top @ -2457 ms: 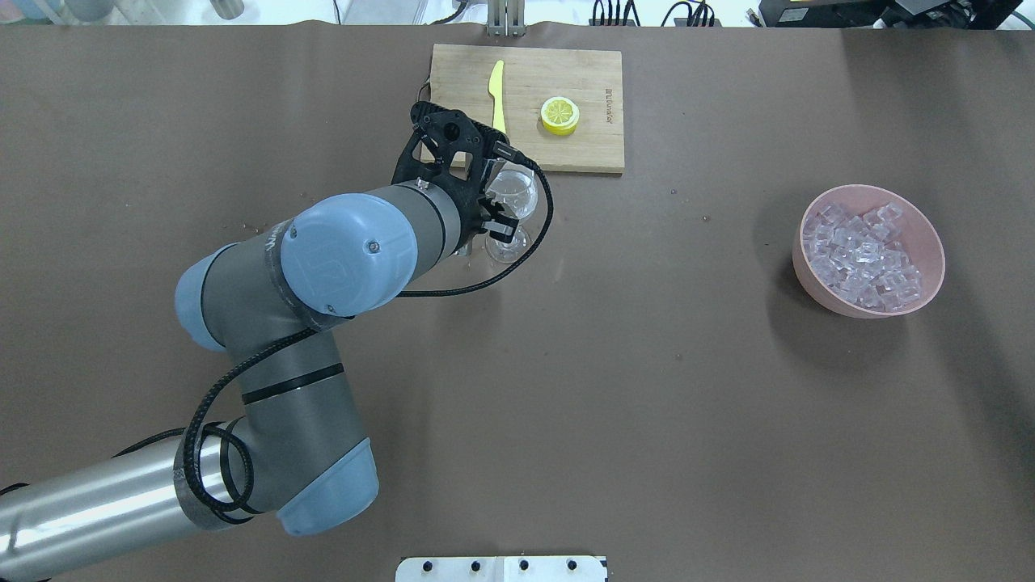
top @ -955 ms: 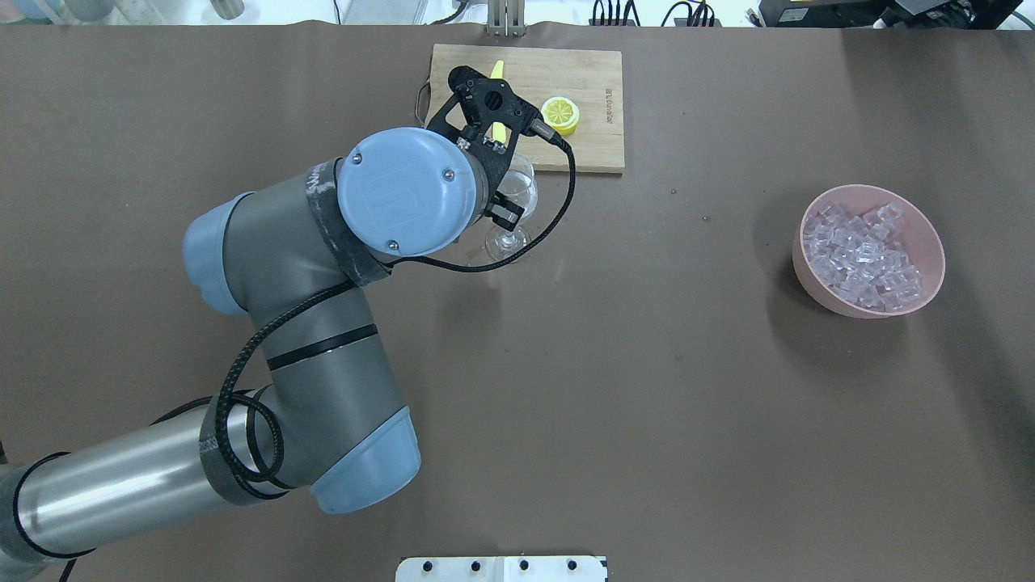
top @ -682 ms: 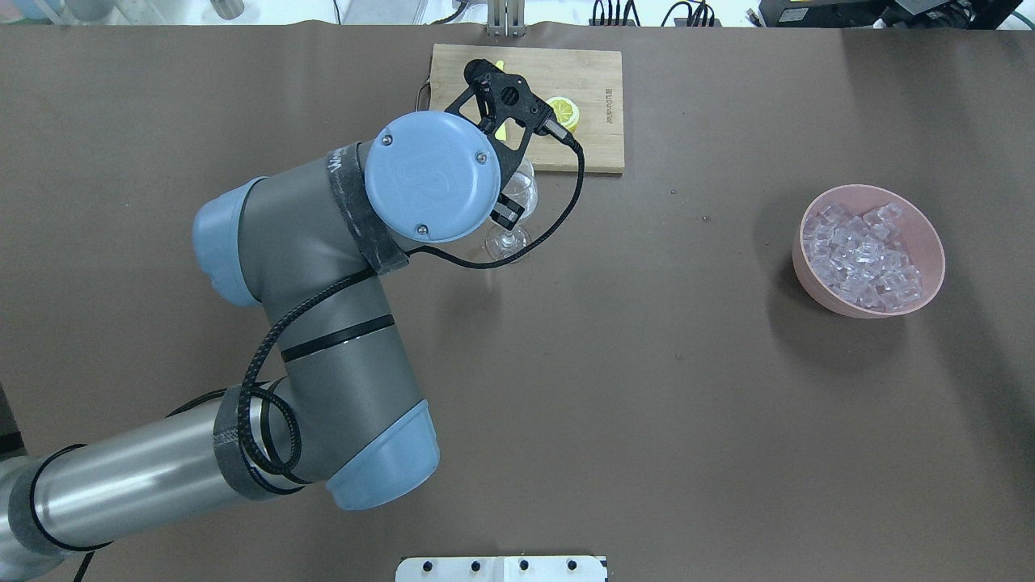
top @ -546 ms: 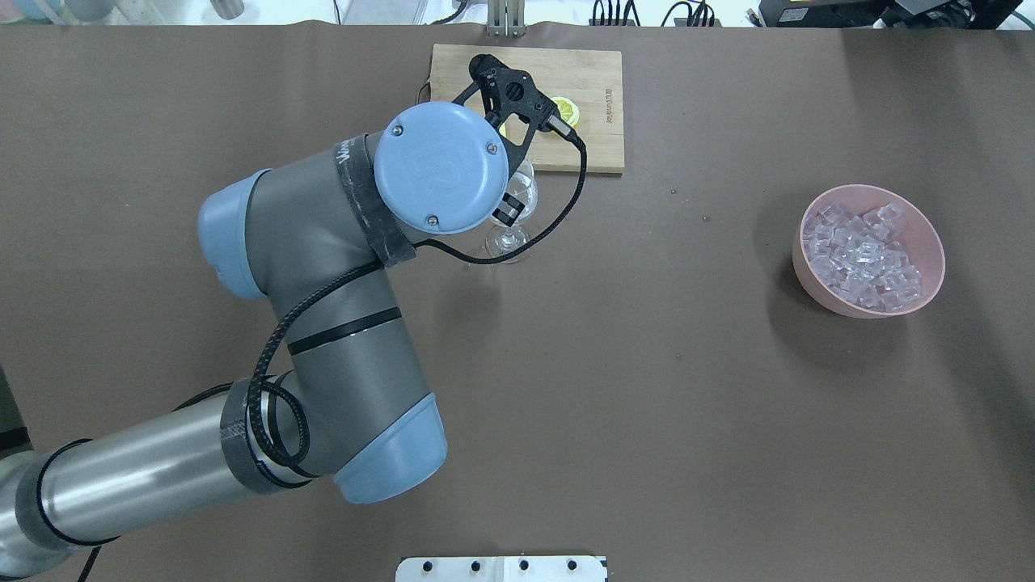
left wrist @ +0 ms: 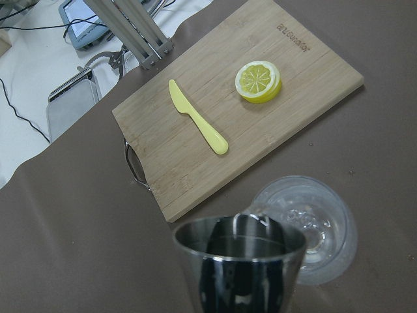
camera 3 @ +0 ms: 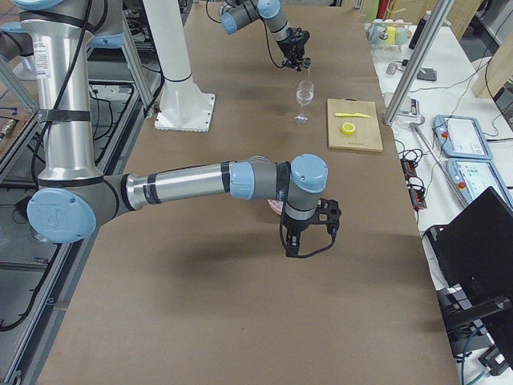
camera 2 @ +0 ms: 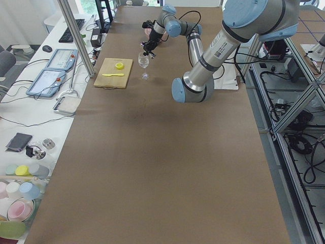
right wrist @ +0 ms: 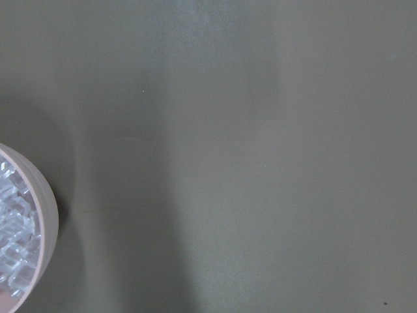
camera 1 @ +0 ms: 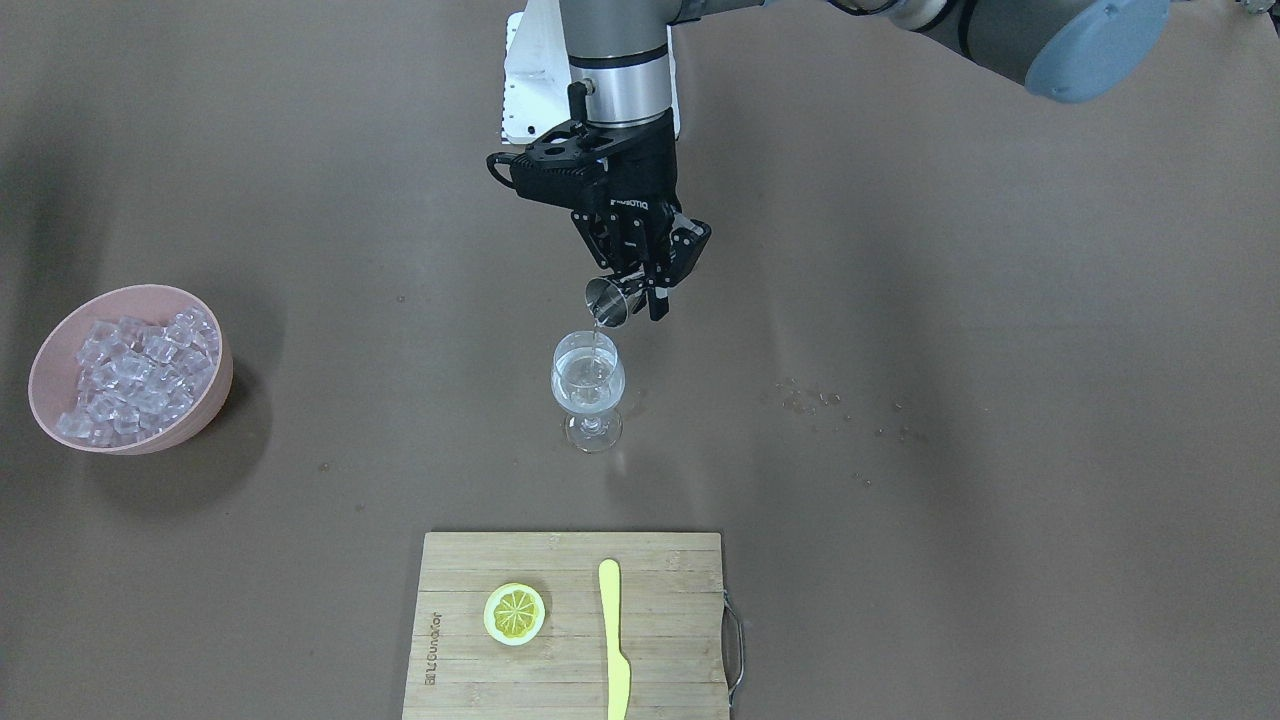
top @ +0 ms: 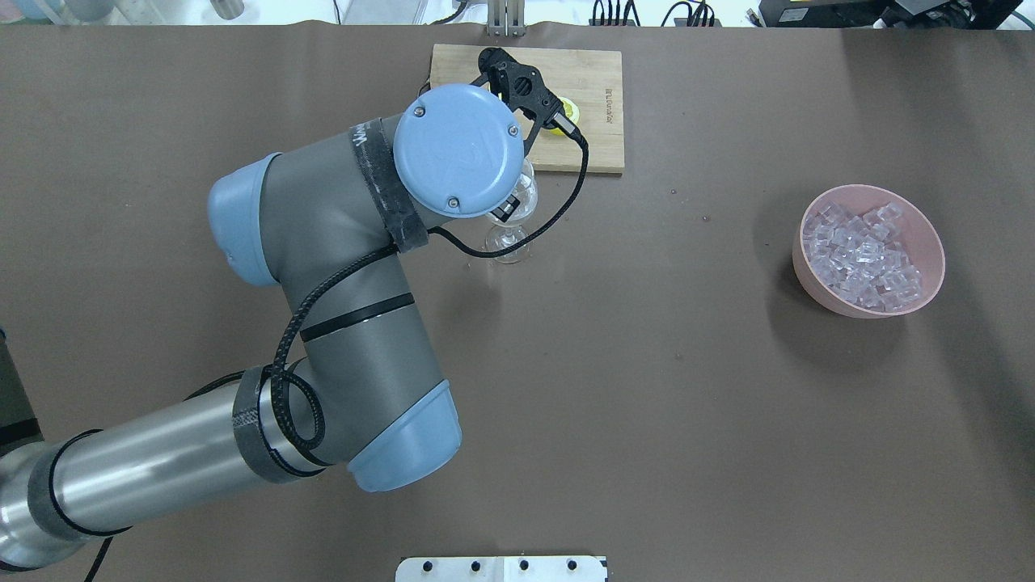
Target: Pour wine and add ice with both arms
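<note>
My left gripper [camera 1: 641, 290] hangs over the table's middle, shut on a small steel cup [camera 1: 606, 301] tipped mouth-down. A thin stream of clear wine [camera 1: 597, 338] runs from it into the stemmed glass [camera 1: 588, 388], which stands upright and holds clear liquid in its bowl. The left wrist view looks over the cup [left wrist: 240, 259] down into the glass [left wrist: 313, 225]. Ice [camera 1: 135, 370] fills a pink bowl [camera 1: 215, 385] far to one side. My right gripper [camera 3: 309, 229] hovers near that bowl [right wrist: 47, 218]; I cannot tell whether it is open or shut.
A wooden cutting board [camera 1: 660, 650] lies beyond the glass, carrying a lemon slice [camera 1: 514, 613] and a yellow knife [camera 1: 612, 640]. Small droplets [camera 1: 820, 400] speckle the brown cover beside the glass. The left arm's elbow [top: 404, 453] overhangs the near table.
The left arm has swung toward the cutting board and its wrist has rolled, tipping the cup further over the glass. The wrist camera mount now covers most of the lemon from overhead.
</note>
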